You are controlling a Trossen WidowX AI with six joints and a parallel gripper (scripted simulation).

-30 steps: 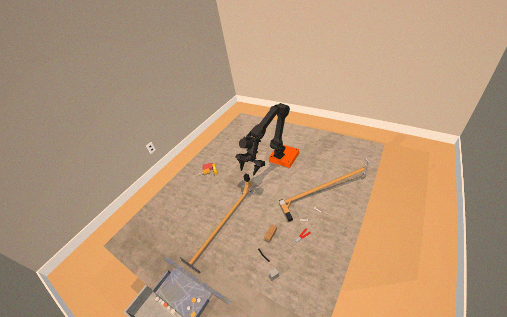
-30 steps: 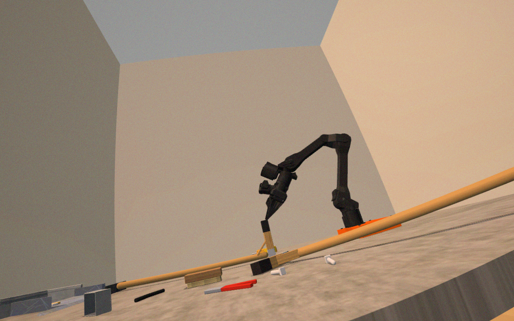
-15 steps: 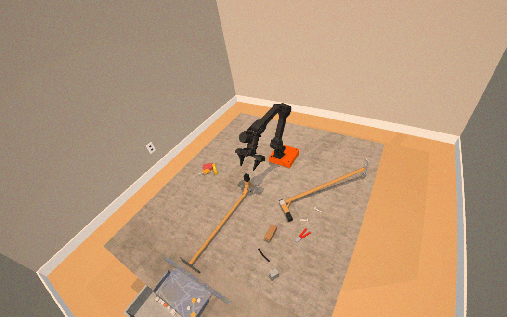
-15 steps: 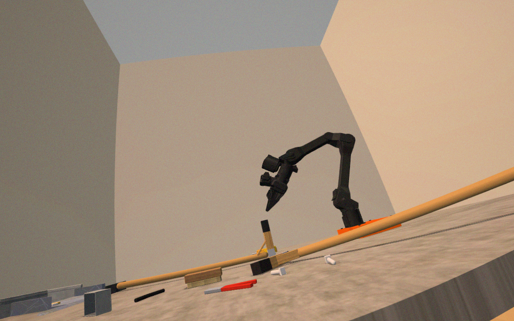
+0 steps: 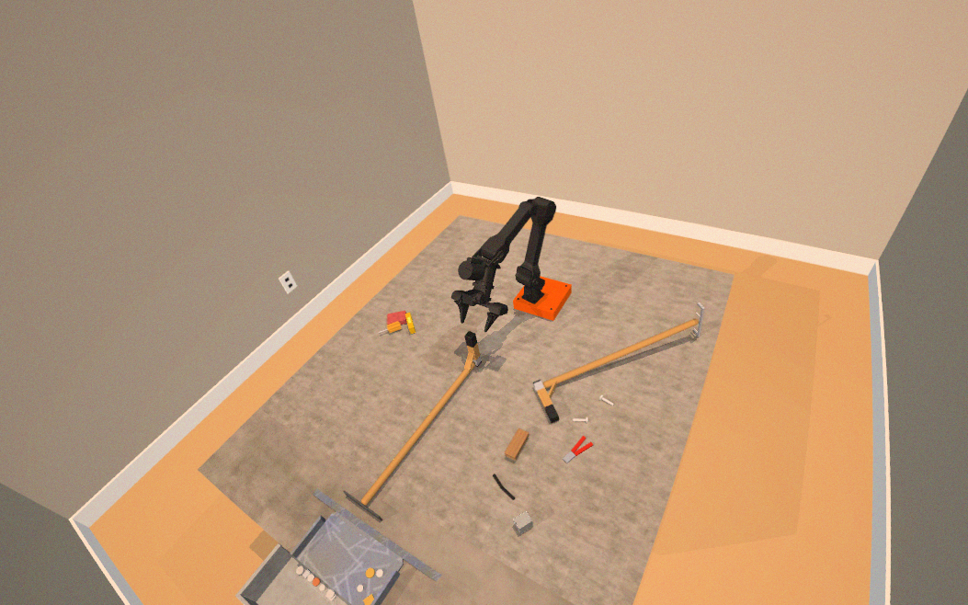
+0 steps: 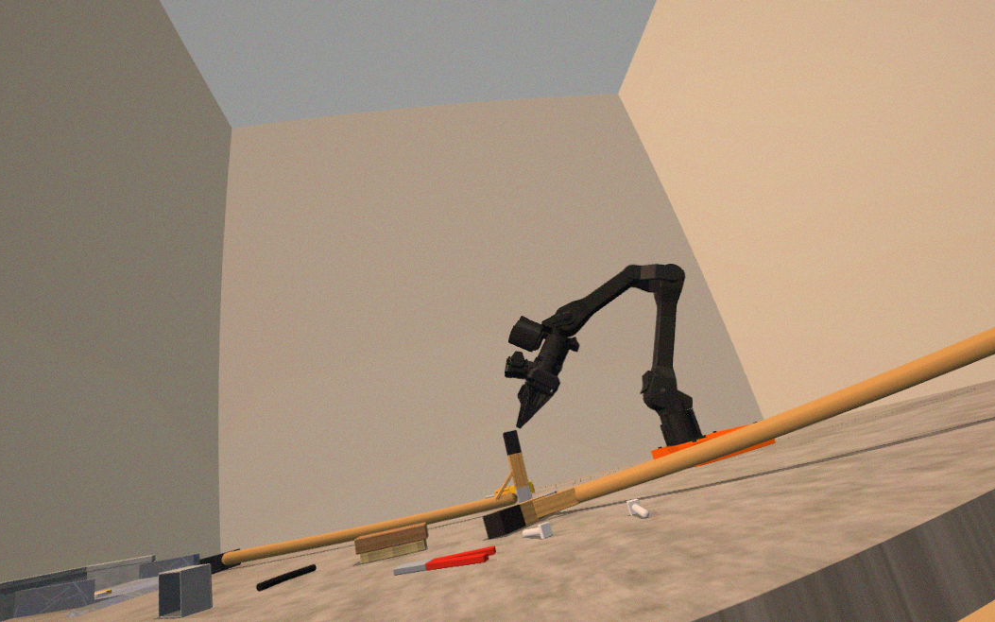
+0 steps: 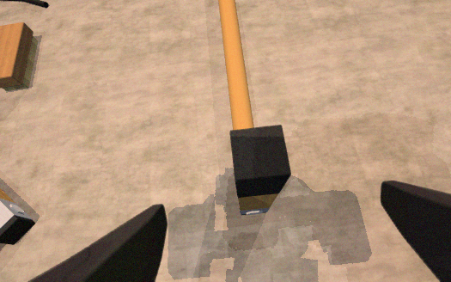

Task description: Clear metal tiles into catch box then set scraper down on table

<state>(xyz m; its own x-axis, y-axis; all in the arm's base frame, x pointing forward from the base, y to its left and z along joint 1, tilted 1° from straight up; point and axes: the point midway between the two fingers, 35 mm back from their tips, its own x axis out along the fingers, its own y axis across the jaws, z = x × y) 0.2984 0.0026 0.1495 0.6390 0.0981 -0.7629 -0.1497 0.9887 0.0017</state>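
My gripper (image 5: 475,325) (image 6: 520,426) (image 7: 271,203) is open and empty, just above the scraper's black grip cap (image 5: 470,339) (image 6: 511,442) (image 7: 260,159), not touching it. The long scraper (image 5: 419,436) (image 6: 369,525) (image 7: 238,82) lies on the table with its short handle upright. Its dark blade (image 5: 361,506) rests just before the near edge of the bluish steel plate (image 5: 333,552). Several tiles, orange (image 5: 370,572) and pale (image 5: 359,587), lie on the plate's right part. A row of tiles (image 5: 308,574) lies along the boundary with the catch box (image 5: 263,572). The frame's bottom edge cuts off part of both.
A second long tool (image 5: 622,353) (image 6: 795,421) lies to the right, its pronged head (image 5: 700,319) raised. A wooden block (image 5: 517,443) (image 6: 391,542) (image 7: 7,53), red-handled pliers (image 5: 579,448) (image 6: 458,558), a black rod (image 5: 503,486) (image 6: 285,578) and a grey box (image 5: 522,523) (image 6: 196,588) lie between.
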